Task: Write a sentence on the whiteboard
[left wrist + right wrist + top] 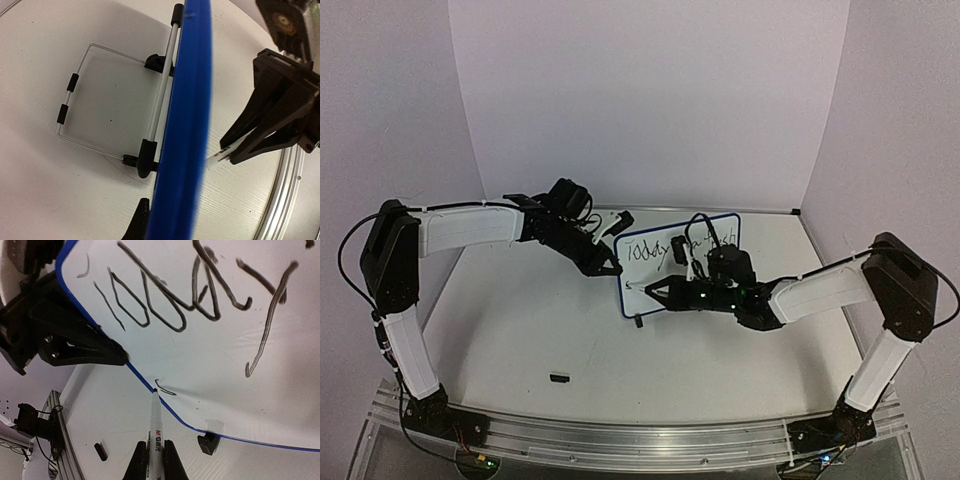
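Whiteboard stood upright on the table, its left edge clamped by the closed left gripper, evidently to brace it against pen pressure. The right gripper pinched the marker, tip touching the lower-left corner below the sentence, probably to start another line.

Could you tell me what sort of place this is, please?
Probably a robotics lab bench: two arms bolted to an aluminium rail, a white table, and plain white backdrop panels boxing it in.
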`<act>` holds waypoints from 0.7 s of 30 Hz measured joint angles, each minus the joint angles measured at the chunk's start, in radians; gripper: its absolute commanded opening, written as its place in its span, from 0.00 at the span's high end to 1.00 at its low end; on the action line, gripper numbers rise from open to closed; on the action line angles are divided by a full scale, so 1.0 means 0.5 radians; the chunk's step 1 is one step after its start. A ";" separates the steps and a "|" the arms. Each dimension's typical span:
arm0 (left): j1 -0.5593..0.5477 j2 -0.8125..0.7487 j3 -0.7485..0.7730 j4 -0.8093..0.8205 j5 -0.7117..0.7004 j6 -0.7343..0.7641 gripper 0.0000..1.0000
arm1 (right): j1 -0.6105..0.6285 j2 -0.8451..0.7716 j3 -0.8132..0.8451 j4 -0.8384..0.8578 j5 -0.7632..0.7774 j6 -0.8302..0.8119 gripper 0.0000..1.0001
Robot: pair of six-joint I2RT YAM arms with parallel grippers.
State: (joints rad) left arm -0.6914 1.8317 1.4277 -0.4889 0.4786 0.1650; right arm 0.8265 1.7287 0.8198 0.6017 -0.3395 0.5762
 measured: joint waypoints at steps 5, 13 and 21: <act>0.000 0.000 0.000 0.000 0.000 0.000 1.00 | 0.000 -0.226 -0.073 0.007 0.028 0.001 1.00; 0.000 0.001 0.001 0.000 0.000 0.000 1.00 | 0.000 -0.212 -0.093 0.020 0.070 0.002 1.00; -0.005 0.005 0.011 -0.005 -0.002 0.001 1.00 | 0.000 -0.110 -0.091 0.006 0.075 0.002 1.00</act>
State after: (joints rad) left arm -0.6937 1.8343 1.4334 -0.4911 0.4778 0.1654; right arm 0.8265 1.6739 0.7742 0.6044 -0.3019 0.5774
